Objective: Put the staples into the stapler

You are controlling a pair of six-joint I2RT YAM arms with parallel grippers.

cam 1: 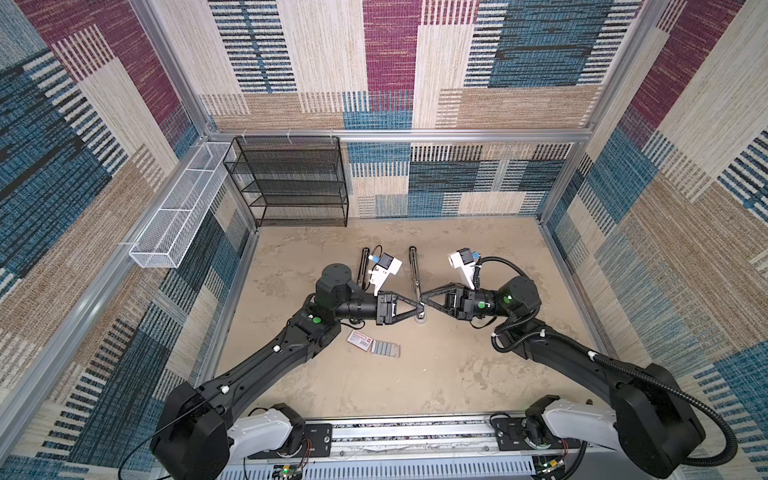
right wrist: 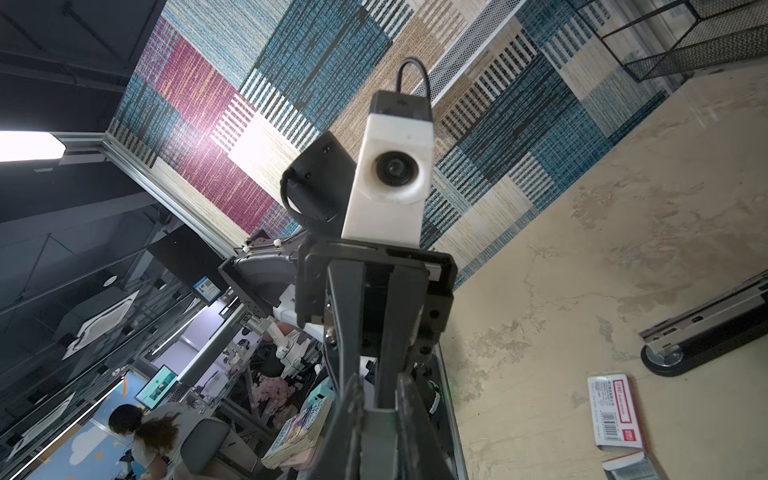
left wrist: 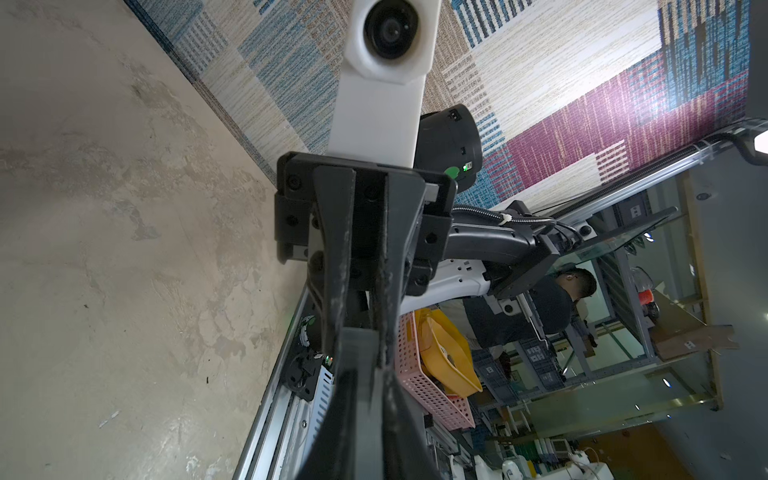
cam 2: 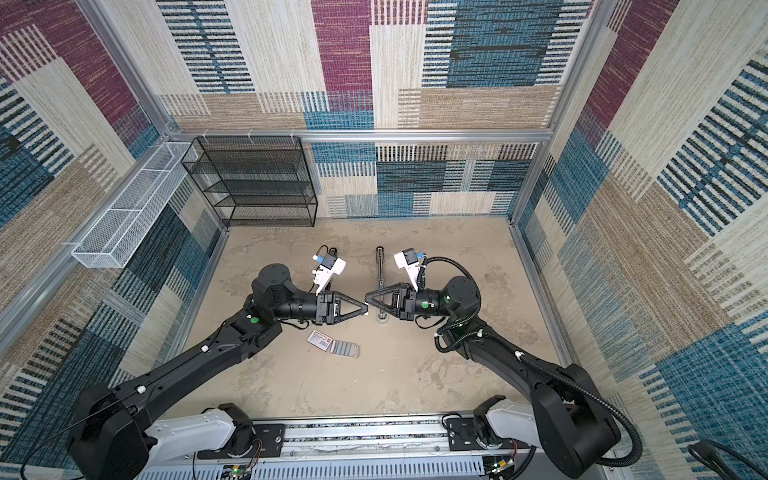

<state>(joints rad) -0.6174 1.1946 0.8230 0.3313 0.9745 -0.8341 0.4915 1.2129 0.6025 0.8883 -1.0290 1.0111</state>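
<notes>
Your left gripper (cam 1: 417, 309) and right gripper (cam 1: 424, 297) meet nose to nose high above the table. Both jaws are narrow, and you cannot tell whether either pinches a strip, though this looks like a hand-over to line one up with the open stapler's bared channel. The staples (cam 1: 385, 348) lie in rows in their tray, drawn out of the white red-labelled box (cam 1: 360, 338) on the table (cam 1: 457, 374) beside your left arm, exposed for picking.

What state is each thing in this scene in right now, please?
staple box: lying flat, tray slid out
staples: in rows in the tray
stapler: lying on the table, metal rail showing
left gripper: raised mid-table, jaw state unclear
right gripper: tips meeting the left's, jaw state unclear
</notes>
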